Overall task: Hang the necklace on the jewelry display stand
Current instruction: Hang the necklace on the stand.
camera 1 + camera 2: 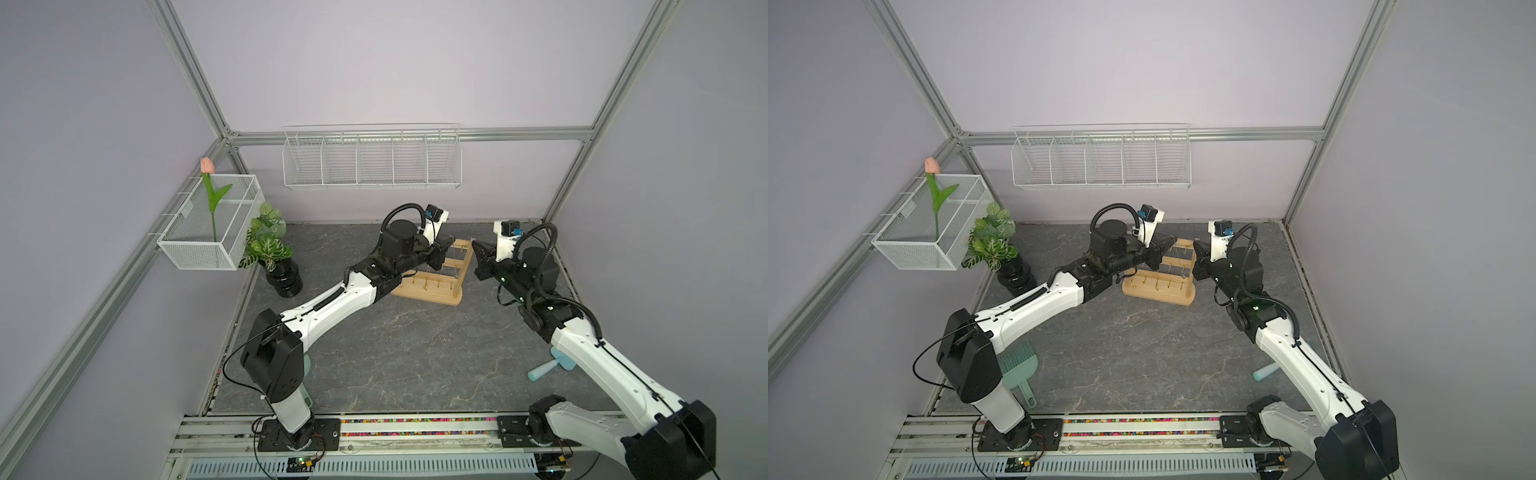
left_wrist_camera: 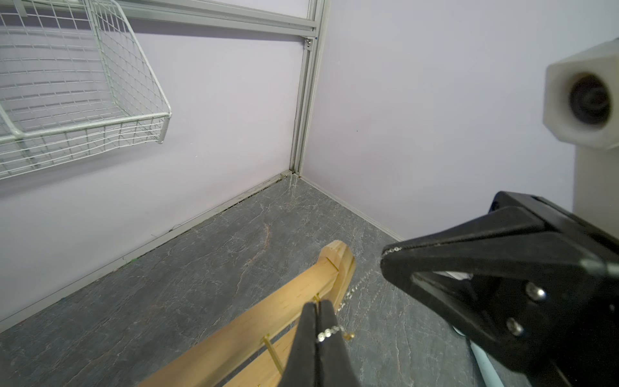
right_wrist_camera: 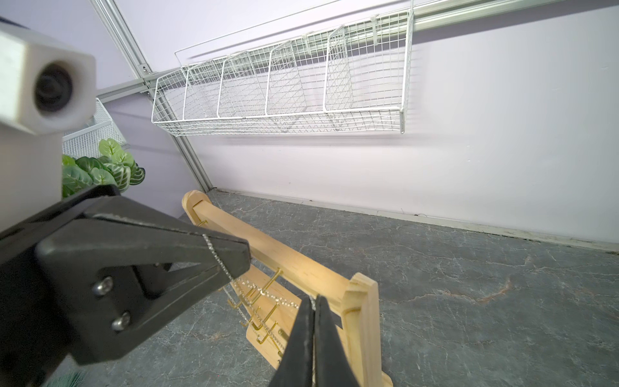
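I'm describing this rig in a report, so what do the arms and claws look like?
The left arm and right arm have white shells with black joint housings. A black ribbed cable hose loops over each wrist, beside a white boxy camera mount. The left claw and right claw are matte black, tapered wedges fastened with silver screws.

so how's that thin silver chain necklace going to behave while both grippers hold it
Probably floppy: the thin silver chain necklace sags between the left gripper and right gripper, both shut on it. Likely light, given its fine links, and apt to snag: it drapes among the gold hooks of the light wooden display stand.
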Tool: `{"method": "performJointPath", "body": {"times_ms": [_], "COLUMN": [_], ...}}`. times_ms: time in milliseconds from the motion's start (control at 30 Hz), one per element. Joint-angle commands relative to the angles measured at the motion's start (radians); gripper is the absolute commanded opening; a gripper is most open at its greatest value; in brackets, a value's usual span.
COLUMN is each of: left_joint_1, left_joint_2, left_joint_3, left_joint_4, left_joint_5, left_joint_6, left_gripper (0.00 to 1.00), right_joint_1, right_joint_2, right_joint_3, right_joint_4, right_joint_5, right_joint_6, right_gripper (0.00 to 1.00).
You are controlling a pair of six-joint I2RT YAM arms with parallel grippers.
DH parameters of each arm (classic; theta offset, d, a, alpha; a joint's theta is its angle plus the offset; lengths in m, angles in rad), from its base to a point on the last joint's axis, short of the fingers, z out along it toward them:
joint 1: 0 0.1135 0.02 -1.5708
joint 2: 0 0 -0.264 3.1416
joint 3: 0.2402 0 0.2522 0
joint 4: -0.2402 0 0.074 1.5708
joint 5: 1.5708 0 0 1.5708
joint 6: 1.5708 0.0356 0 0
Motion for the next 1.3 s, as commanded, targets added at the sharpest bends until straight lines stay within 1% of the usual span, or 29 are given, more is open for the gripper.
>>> {"method": "performJointPath", "body": {"times_ms": [0,333,533,667,733,867,967,1100,1267], "left_joint_1": [0.005,0.006,0.005,0.005,0.005,0.005,0.004,0.005,0.002], "left_joint_2": [0.017,0.047,0.066,0.062,0.058,0.051,0.045,0.025,-0.030], "left_joint_3": [0.022,0.041,0.070,0.070,0.071,0.080,0.093,0.088,0.083], "left_joint_4": [-0.016,-0.058,-0.104,-0.106,-0.109,-0.127,-0.153,-0.161,-0.188], "left_joint_5": [0.002,0.008,0.016,0.011,0.009,0.007,-0.004,-0.032,-0.082], "left_joint_6": [0.019,0.038,0.061,0.061,0.061,0.073,0.090,0.094,0.083], "left_gripper": [0.00,0.00,0.00,0.10,0.15,0.22,0.25,0.25,0.28], "right_joint_1": [-0.006,-0.013,-0.013,-0.013,-0.013,-0.013,-0.013,-0.013,-0.013], "right_joint_2": [0.009,0.035,0.025,0.018,0.017,0.012,0.007,0.006,0.010], "right_joint_3": [0.010,0.003,-0.001,-0.002,-0.036,-0.046,-0.047,-0.050,-0.054], "right_joint_4": [0.026,0.029,0.017,0.013,0.013,0.017,0.016,0.018,0.016], "right_joint_5": [-0.009,-0.004,0.001,0.001,0.002,0.002,0.007,0.008,-0.002], "right_joint_6": [-0.009,-0.010,-0.007,-0.002,0.003,0.010,0.010,0.010,0.012], "right_gripper": [0.06,0.07,0.07,0.07,0.07,0.07,0.07,0.07,0.07]}}
